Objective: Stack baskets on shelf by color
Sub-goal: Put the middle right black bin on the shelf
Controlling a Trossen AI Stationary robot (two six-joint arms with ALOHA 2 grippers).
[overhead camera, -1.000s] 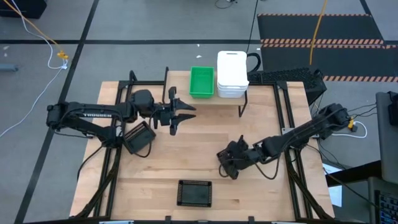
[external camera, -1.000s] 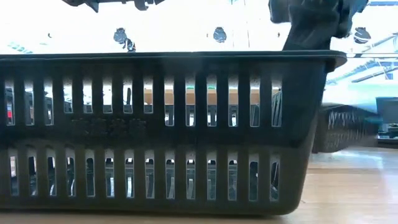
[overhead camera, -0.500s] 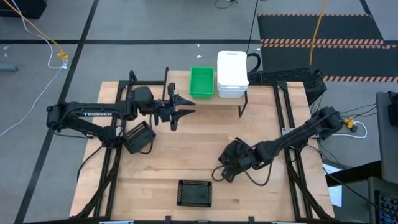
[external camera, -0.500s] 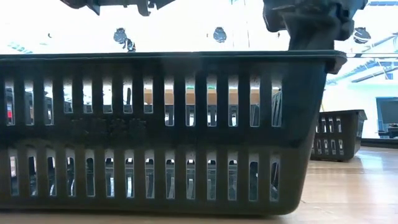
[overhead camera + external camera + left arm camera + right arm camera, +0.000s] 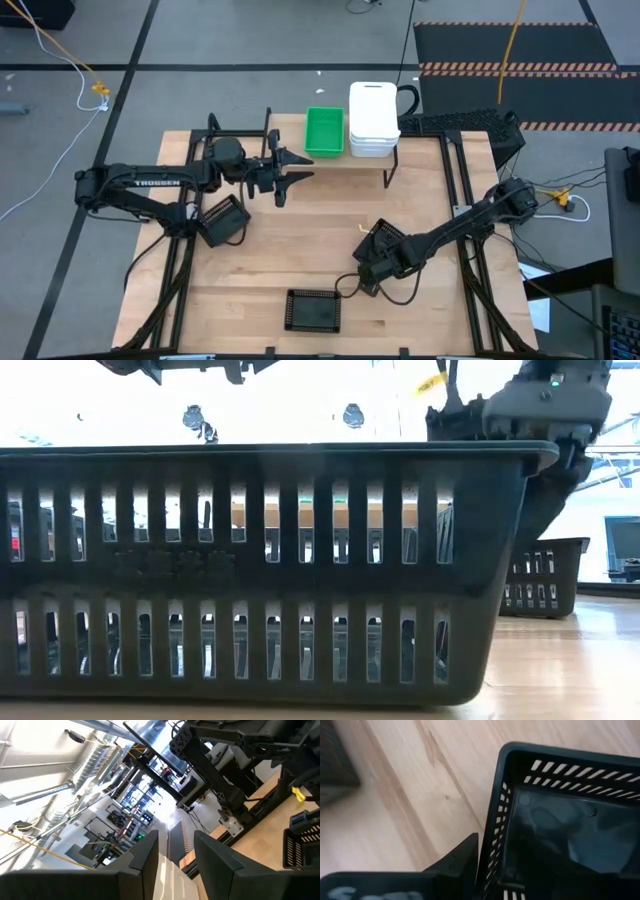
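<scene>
The right gripper (image 5: 369,265) is low over the desk (image 5: 300,240), at a tilted black basket (image 5: 313,310) near the middle; its fingers are apart. The left gripper (image 5: 297,178) hovers before the shelf (image 5: 340,160), fingers apart, holding nothing. A green basket (image 5: 324,131) and white baskets (image 5: 373,118) are on the shelf.

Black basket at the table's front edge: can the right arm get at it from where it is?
Probably yes. The right gripper hangs not far from that black basket, at another one whose wall is between its fingers.
</scene>
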